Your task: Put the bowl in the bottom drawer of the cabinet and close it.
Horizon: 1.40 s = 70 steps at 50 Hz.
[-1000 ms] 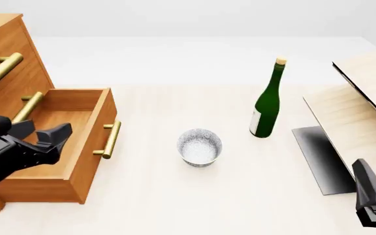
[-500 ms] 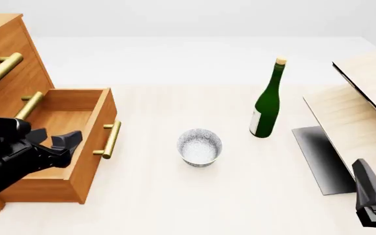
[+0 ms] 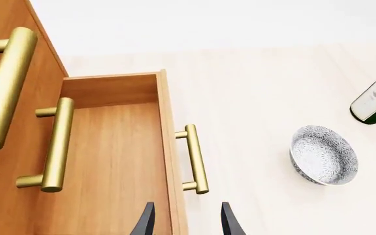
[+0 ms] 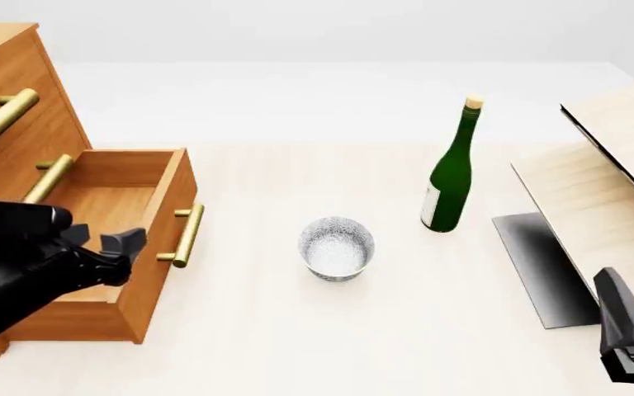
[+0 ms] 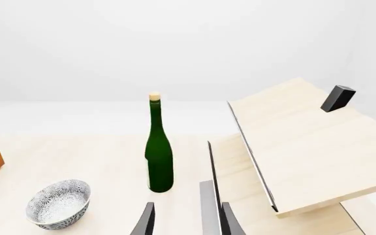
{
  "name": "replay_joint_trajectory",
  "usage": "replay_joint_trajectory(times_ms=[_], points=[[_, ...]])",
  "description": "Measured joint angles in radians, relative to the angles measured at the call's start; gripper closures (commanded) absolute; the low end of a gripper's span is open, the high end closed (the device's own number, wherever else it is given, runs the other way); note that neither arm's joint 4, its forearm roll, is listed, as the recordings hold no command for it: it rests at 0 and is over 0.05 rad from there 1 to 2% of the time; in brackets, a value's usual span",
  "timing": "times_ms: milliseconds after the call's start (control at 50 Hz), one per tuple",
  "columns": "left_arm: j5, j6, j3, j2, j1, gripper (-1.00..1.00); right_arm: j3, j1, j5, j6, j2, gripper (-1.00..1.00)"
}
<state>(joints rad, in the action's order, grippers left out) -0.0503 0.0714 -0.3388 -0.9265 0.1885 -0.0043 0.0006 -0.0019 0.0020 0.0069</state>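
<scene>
Black left tool point(image 4: 102, 239) spread above open bottom drawer point(image 4: 130, 247), right tool point(image 5: 182, 220) spread, bowl point(image 4: 337, 247) on table.

The left gripper point(image 4: 106, 247) has moved rightward and a little lower across the front view, from over the inside of the open bottom drawer point(image 4: 130, 247) toward its front panel. Its fingers point(image 4: 130, 241) now sit close to the drawer's handle point(image 4: 188, 234), and its jaws look as wide apart as before.
</scene>
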Motion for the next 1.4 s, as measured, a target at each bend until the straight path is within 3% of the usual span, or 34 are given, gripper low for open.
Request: replay_joint_trajectory(times_ms=[1400], points=[[-0.193,0.006,0.064,-0.257,0.017,-1.0,0.0,0.0,0.0,0.0,0.0,-1.0]])
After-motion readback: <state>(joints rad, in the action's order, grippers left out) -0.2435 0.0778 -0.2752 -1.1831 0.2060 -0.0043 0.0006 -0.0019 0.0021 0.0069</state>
